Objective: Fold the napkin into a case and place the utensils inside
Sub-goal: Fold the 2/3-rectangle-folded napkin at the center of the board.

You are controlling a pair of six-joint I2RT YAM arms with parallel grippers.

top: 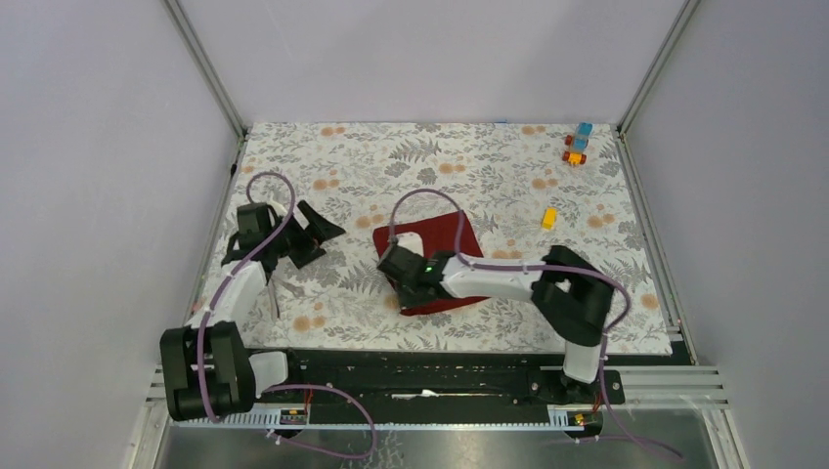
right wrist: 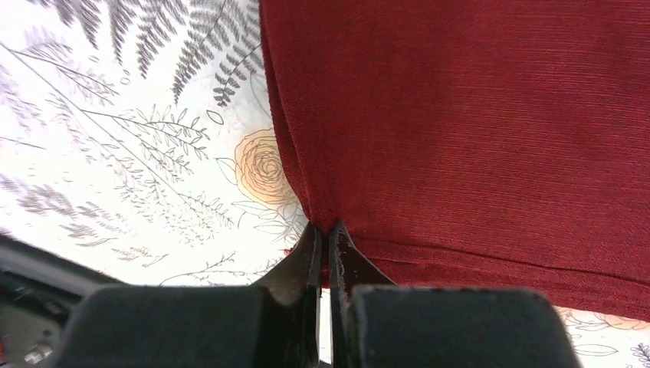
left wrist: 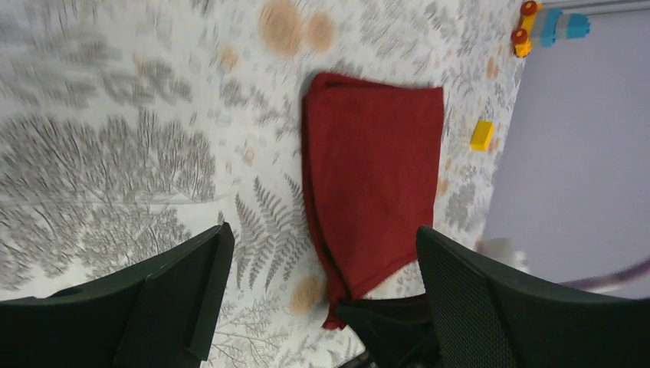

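The dark red napkin point(top: 455, 239) lies folded in the middle of the floral tablecloth, with doubled layers along one long edge. It also shows in the left wrist view point(left wrist: 375, 169). My right gripper point(top: 391, 259) is shut on the napkin's near corner point(right wrist: 328, 230), pinching the cloth between its fingertips. The right wrist view is partly filled by the napkin point(right wrist: 460, 115). My left gripper point(top: 315, 234) is open and empty, hovering left of the napkin point(left wrist: 322, 234). A thin silver item point(top: 274, 296), possibly a utensil, lies beside the left arm. I see no other utensil.
A yellow toy block point(top: 549, 218) lies right of the napkin and shows in the left wrist view point(left wrist: 482, 135). An orange and blue block cluster point(top: 577, 145) sits at the far right corner. Metal frame posts and grey walls enclose the table.
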